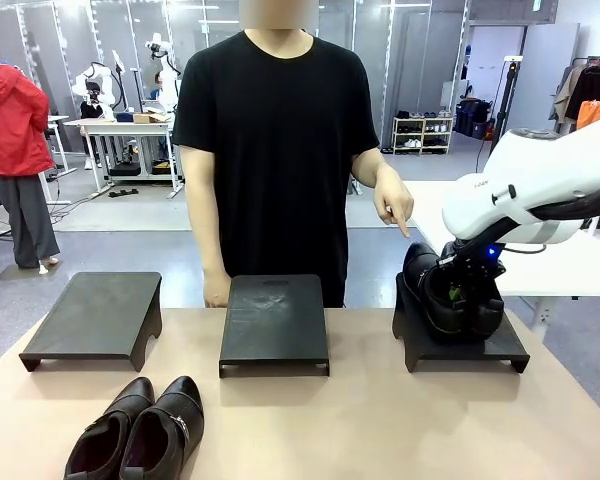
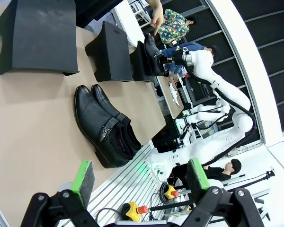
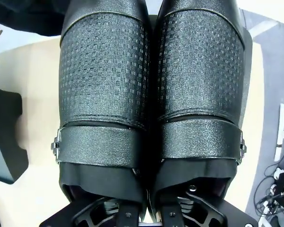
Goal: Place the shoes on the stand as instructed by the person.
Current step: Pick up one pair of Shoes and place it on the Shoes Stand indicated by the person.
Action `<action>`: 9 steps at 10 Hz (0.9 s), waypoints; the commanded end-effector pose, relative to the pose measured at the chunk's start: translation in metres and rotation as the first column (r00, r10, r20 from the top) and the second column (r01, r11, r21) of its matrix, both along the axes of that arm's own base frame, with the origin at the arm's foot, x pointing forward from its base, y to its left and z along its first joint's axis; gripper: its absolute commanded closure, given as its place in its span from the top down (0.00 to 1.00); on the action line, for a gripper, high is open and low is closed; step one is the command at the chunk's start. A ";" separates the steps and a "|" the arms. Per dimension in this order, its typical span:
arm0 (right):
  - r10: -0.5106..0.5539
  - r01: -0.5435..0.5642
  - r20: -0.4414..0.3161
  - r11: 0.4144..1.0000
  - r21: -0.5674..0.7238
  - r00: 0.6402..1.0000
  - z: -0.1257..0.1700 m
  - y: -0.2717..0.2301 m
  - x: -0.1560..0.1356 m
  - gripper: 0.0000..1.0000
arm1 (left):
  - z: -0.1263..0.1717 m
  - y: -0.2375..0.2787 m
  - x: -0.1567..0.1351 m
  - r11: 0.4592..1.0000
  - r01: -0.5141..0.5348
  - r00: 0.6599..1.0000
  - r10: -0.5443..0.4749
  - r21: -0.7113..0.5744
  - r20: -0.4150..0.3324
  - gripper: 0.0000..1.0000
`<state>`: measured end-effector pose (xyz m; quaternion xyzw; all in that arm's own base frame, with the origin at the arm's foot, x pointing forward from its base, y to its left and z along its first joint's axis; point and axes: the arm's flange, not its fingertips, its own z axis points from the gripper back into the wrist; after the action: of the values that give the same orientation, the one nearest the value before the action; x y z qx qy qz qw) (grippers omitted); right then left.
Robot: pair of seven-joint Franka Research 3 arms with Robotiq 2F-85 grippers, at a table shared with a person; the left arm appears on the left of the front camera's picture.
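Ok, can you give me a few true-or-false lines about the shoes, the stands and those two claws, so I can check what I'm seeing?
1. Three black stands sit on the table. True: left stand, middle stand, right stand.
2. The person's hand points at the middle stand. False: it points down toward the right stand.
3. The left gripper grips a shoe. False: it is open and empty; the right gripper is shut on the held pair of black shoes at the right stand.
4. A second pair of black shoes lies on the table in front of the stands. True.
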<state>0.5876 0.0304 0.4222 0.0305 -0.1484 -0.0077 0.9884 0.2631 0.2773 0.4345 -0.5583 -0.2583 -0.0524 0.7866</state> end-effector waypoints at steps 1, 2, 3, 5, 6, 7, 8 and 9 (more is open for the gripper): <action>-0.045 0.046 0.023 0.998 -0.032 0.999 0.003 0.006 0.005 0.00 | 0.001 0.001 0.000 1.000 0.002 1.000 -0.002 -0.007 0.011 1.00; -0.048 0.049 0.024 0.998 -0.036 0.999 0.000 0.006 0.004 0.00 | 0.001 0.001 0.000 1.000 0.002 1.000 -0.002 -0.007 0.011 1.00; -0.061 0.062 0.015 0.998 -0.032 0.998 -0.005 0.005 0.004 0.00 | 0.001 0.001 0.000 1.000 0.002 1.000 -0.002 -0.007 0.011 1.00; -0.064 0.065 0.029 0.997 -0.035 0.998 -0.012 0.005 0.005 0.00 | 0.001 0.001 0.000 1.000 0.002 1.000 -0.002 -0.007 0.011 1.00; -0.061 0.063 0.041 0.997 -0.037 0.997 -0.010 0.006 0.005 0.00 | 0.001 0.001 0.000 1.000 0.002 1.000 -0.002 -0.007 0.011 1.00; -0.056 0.057 0.040 0.998 -0.032 0.998 -0.008 0.007 0.004 0.12 | 0.001 0.001 0.000 1.000 0.002 1.000 -0.002 -0.007 0.011 1.00; -0.055 0.056 0.036 0.998 -0.035 0.998 -0.008 0.008 0.003 0.53 | 0.001 0.001 0.000 1.000 0.002 1.000 -0.002 -0.007 0.011 1.00; -0.058 0.059 0.028 0.998 -0.039 0.998 -0.009 0.008 0.003 0.62 | 0.001 0.001 0.000 1.000 0.002 1.000 -0.002 -0.007 0.011 1.00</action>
<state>0.5906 0.0329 0.4108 0.0209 -0.1497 -0.0224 0.9883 0.2631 0.2773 0.4345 -0.5583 -0.2583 -0.0524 0.7866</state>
